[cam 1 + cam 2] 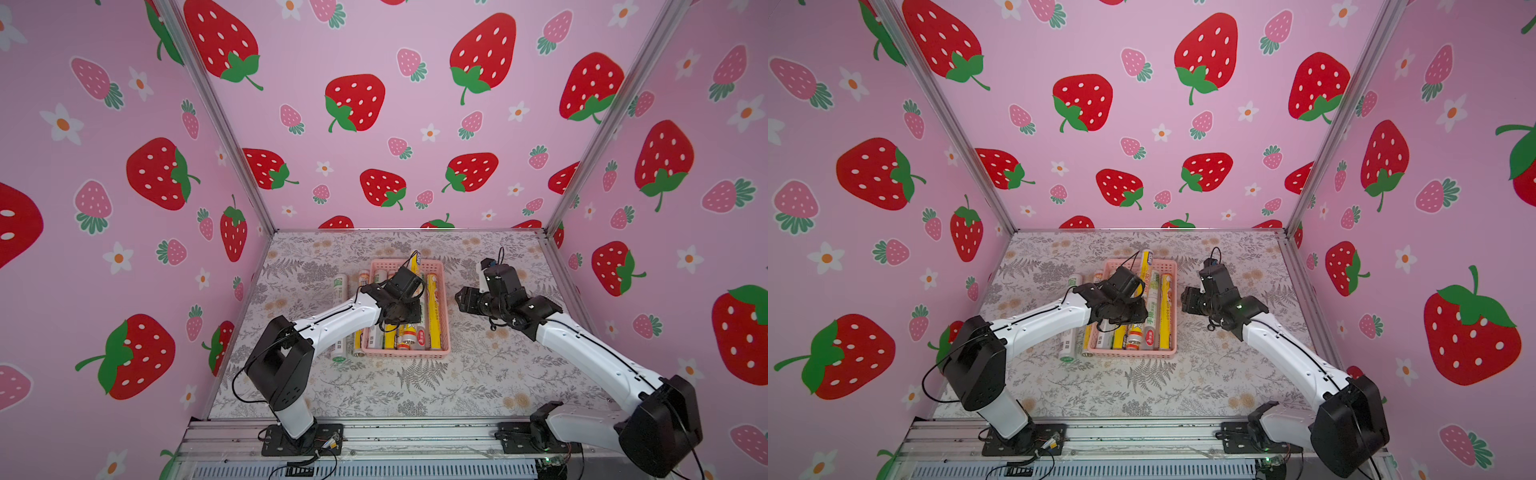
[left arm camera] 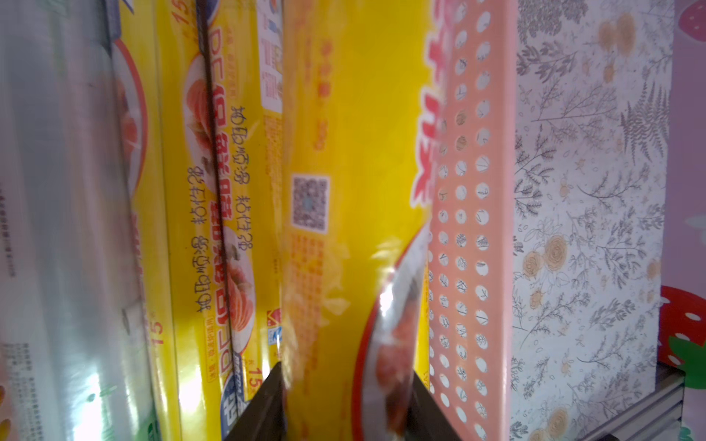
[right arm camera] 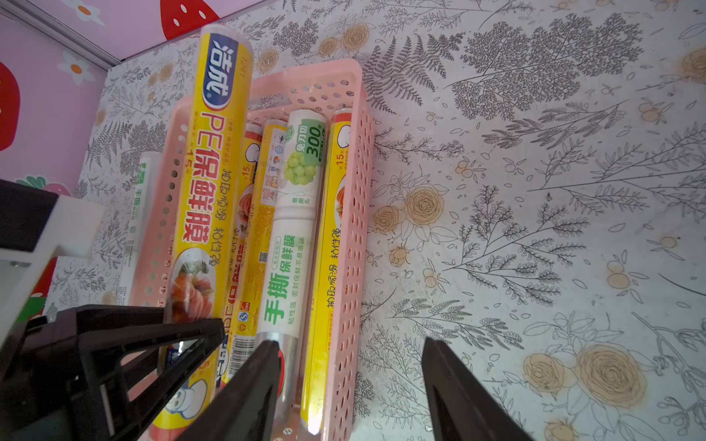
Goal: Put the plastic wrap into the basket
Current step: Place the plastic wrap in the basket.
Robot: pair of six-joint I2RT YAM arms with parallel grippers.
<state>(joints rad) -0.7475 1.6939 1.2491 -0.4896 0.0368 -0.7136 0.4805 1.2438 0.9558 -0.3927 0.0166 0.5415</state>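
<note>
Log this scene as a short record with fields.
left gripper: fingers shut on held roll, which is yellow and tilted, its far end past the far rim of the basket
right gripper: open, empty, beside basket
in basket: several rolls, yellow and white
outside basket: white roll and loose yellow roll, on table on the left arm's side
task: unfinished

left pincer (image 2: 345,401): mostly cut off; yellow roll (image 2: 344,191): blurred; basket (image 1: 415,353): partly behind left arm (image 1: 332,320)
</note>
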